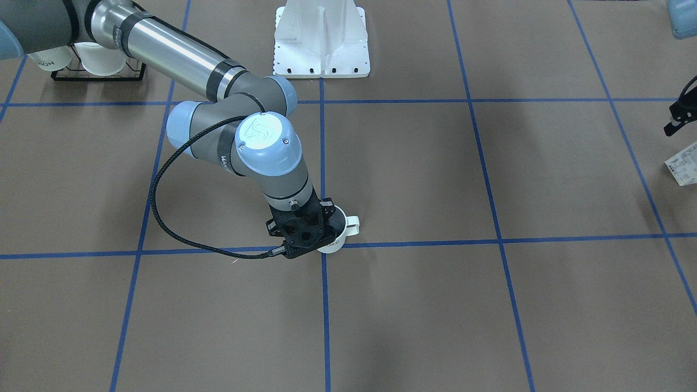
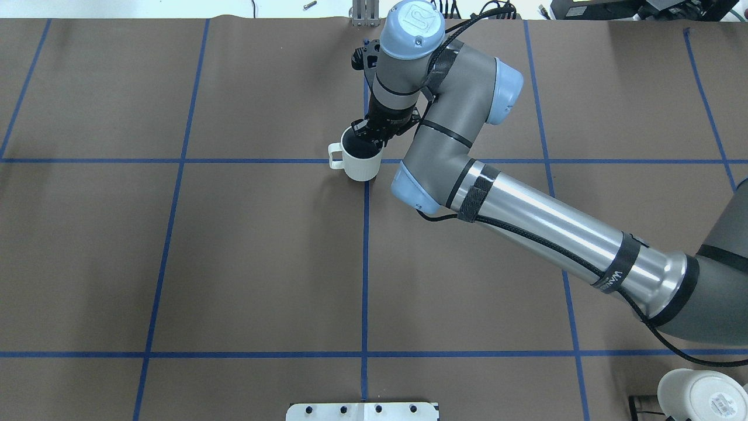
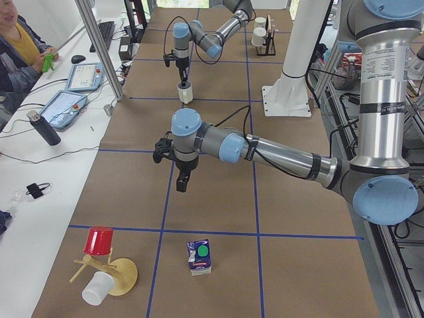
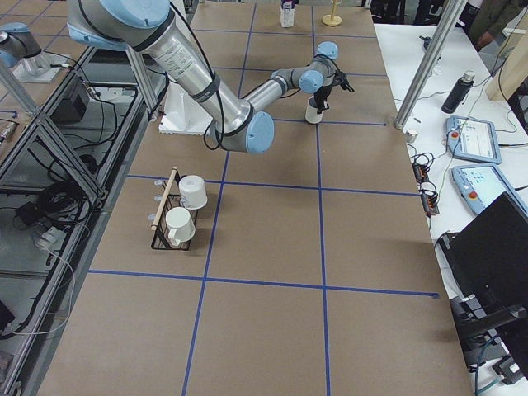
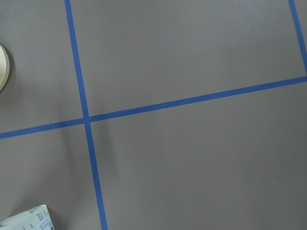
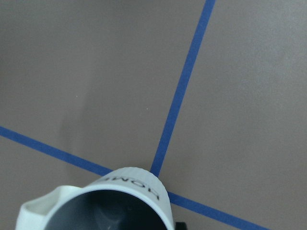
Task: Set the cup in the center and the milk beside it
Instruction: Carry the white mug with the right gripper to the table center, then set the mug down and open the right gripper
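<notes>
Pinching the cup (image 2: 362, 165) by its rim, the right gripper (image 2: 367, 135) is closing one finger inside the dark bowl and the other outside the white wall. The cup is sitting upright right over the crossing of blue tape lines (image 6: 156, 168) that marks the table's middle. I cannot tell whether its base is touching yet.

To finish well, the arm should be lowering straight down, keeping the cup level. It should release only once the base is resting flat, then rise vertically so the inner finger is not dragging the wall. The handle is pointing from the crossing toward the robot's left, so the carton will be needing room clear of it.

The milk (image 3: 199, 257) is waiting well away from the crossing, toward the table's left end. The left gripper (image 3: 181, 180) is hanging between the crossing and the milk; its jaw state I cannot tell.

Brown paper (image 2: 263, 263) is covering the table, flat and matte, likely giving steady footing. A wire rack (image 4: 173, 219) holding two white mugs is standing far from the crossing toward the right end. An operator (image 3: 16, 40) is sitting beyond the table's far edge.
</notes>
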Robot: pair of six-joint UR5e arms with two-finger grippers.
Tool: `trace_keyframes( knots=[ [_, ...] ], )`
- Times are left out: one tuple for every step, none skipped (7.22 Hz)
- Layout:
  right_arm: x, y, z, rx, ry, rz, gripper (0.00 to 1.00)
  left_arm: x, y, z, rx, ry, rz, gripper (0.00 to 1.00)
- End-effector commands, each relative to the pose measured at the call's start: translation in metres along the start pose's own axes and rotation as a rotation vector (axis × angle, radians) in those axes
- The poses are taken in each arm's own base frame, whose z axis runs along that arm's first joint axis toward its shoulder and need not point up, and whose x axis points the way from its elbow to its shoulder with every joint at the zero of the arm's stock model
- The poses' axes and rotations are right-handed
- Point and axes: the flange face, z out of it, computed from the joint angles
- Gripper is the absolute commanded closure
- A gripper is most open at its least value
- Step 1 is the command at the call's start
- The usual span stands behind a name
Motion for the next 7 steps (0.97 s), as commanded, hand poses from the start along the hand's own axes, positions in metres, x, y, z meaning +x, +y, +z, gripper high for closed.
trace_keyframes(
  knots=[
    [-0.004, 0.004, 0.006, -0.004, 0.004, -0.001, 0.47, -0.001, 0.000, 0.001, -0.002, -0.002, -0.002, 0.02],
    [-0.008, 0.004, 0.004, -0.001, -0.001, -0.004, 0.00, -0.002, 0.001, 0.000, -0.001, -0.003, -0.005, 0.02],
    [-0.012, 0.003, -0.002, 0.009, -0.010, -0.008, 0.00, -0.006, 0.003, 0.003, -0.009, -0.004, -0.010, 0.02],
    [-0.007, -0.004, -0.022, 0.033, -0.023, -0.007, 0.00, -0.009, 0.006, 0.006, -0.030, 0.008, -0.019, 0.03],
    [0.020, -0.014, -0.052, 0.061, -0.033, 0.018, 0.00, -0.020, 0.006, -0.002, -0.012, -0.004, -0.034, 0.03],
    [0.068, -0.005, -0.071, 0.078, -0.044, 0.035, 0.00, -0.066, 0.020, -0.015, 0.009, -0.020, -0.010, 0.03],
    [0.109, 0.012, -0.079, 0.080, -0.045, 0.057, 0.00, -0.114, 0.035, -0.019, 0.013, -0.033, -0.026, 0.03]
  ],
)
